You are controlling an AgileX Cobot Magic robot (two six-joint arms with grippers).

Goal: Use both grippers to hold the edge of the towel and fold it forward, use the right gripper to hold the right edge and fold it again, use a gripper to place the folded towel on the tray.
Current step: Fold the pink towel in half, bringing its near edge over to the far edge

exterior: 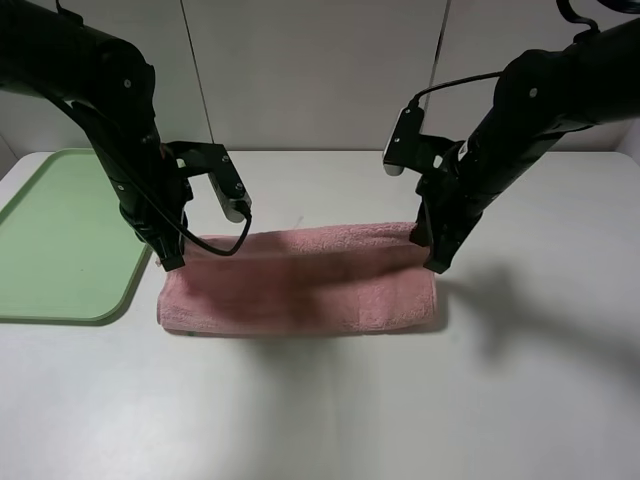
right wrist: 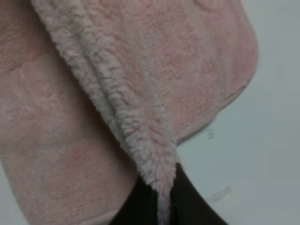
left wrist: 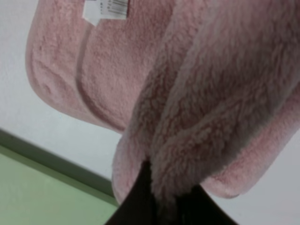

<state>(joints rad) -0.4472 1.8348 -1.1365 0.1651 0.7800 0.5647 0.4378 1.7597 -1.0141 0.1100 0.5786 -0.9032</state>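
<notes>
Pink towel (exterior: 300, 290) lies on the white table (exterior: 320, 430) as a long doubled band between the two arms, its left end just beside the light-green tray (exterior: 60, 250) and no part of it on the tray. The left gripper (exterior: 172, 262) is clamped on the cloth at the left end and the right gripper (exterior: 437, 262) on the right end; each wrist view shows black jaws closed on a pinch of fluffy edge, with the white label (left wrist: 105, 9) on the layer beyond in the left one. This looks like the first fold, near its end. The next move calls for setting the held edge flat and even on the lower layer, letting go with both, then taking the right edge for the second fold.
</notes>
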